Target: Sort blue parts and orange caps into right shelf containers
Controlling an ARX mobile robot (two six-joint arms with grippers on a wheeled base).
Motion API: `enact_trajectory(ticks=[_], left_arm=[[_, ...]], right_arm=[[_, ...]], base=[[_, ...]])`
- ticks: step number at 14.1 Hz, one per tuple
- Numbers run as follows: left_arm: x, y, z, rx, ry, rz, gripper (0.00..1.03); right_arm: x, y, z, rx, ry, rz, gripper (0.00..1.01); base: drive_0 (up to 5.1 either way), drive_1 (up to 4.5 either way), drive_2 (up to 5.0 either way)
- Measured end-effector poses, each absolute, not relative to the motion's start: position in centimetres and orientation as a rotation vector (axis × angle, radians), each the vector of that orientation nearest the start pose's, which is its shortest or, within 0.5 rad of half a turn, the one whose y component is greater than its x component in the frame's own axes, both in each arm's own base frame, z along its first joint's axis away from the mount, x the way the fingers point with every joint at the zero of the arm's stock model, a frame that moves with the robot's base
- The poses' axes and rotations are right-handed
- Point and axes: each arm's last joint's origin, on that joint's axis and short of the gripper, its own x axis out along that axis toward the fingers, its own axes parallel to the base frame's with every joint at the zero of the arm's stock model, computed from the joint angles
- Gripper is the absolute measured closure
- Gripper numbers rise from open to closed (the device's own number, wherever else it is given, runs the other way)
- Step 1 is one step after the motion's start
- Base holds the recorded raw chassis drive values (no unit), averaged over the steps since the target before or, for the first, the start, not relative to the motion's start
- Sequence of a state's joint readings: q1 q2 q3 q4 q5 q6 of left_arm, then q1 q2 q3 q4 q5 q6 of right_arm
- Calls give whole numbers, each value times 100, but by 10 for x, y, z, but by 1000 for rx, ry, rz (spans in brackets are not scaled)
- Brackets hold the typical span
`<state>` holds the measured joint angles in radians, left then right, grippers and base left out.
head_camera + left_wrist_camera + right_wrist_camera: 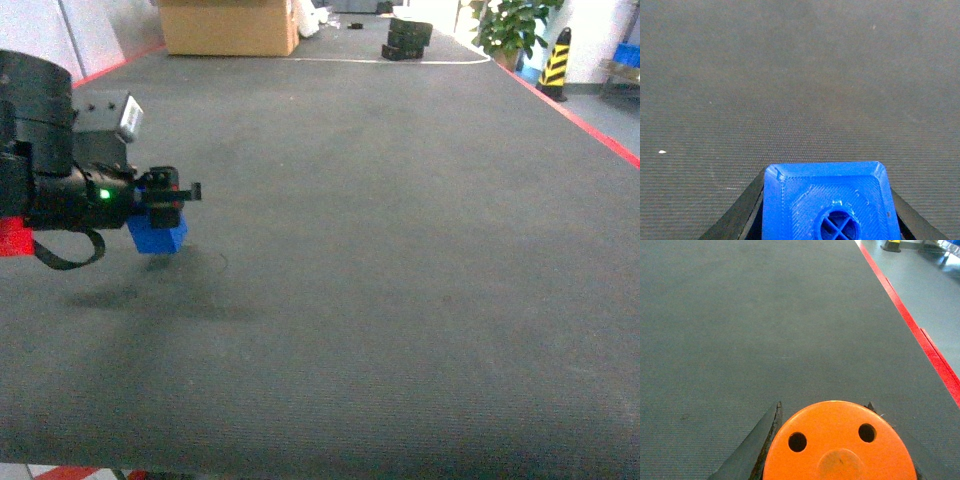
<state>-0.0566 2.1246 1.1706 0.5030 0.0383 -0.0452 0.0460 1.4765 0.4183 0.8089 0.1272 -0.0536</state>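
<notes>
A blue part [157, 236] hangs just above the dark carpet at the left of the head view, with my left gripper [166, 206] shut on it. In the left wrist view the blue part [827, 200], its round stud toward the camera, fills the gap between the black fingers [742, 212] of the left gripper [826, 202]. My right gripper [824, 412] is shut on an orange cap [840, 445], whose flat top with two small holes faces the camera. The right gripper is outside the head view. The right shelf containers do not show in the head view.
Dark carpet [380, 250] spreads ahead, bounded by a red line [590, 125] on the right. Far back stand a cardboard box [230, 27], black objects [408, 38], a plant [515, 25] and a yellow-black cone [556, 62]. Something red [12, 238] sits by my left arm.
</notes>
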Motion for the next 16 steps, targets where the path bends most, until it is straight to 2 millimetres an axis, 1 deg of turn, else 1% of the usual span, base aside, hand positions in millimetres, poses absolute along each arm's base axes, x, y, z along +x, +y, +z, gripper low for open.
enact_trajectory(ticks=[1, 2, 3, 4, 5, 6, 8, 9, 10, 16], left_arm=[[413, -19, 150, -39, 372, -56, 57], [393, -12, 171, -43, 305, -41, 57], [373, -4, 184, -29, 254, -15, 57], [332, 13, 196, -31, 221, 27, 58], [289, 28, 199, -40, 224, 65, 58], [239, 41, 197, -52, 235, 111, 58], [202, 41, 195, -21, 197, 167, 58], [197, 40, 202, -7, 154, 164, 58], [199, 40, 206, 4, 139, 159, 58], [199, 41, 203, 12, 157, 163, 58]], right_arm=[[261, 8, 158, -75, 251, -75, 58], [261, 8, 158, -75, 250, -75, 58], [261, 8, 158, -75, 250, -75, 58], [261, 8, 159, -75, 250, -75, 58], [261, 8, 159, -75, 250, -75, 58], [261, 8, 159, -75, 250, -75, 58], [261, 8, 159, -75, 250, -75, 58], [261, 8, 159, -75, 250, -74, 58], [261, 8, 159, -75, 250, -74, 58], [261, 8, 159, -75, 249, -74, 58]], base=[[0, 0, 0], [0, 0, 0], [0, 0, 0], [0, 0, 0], [0, 0, 0], [0, 0, 0], [0, 0, 0], [0, 0, 0], [0, 0, 0], [0, 0, 0]])
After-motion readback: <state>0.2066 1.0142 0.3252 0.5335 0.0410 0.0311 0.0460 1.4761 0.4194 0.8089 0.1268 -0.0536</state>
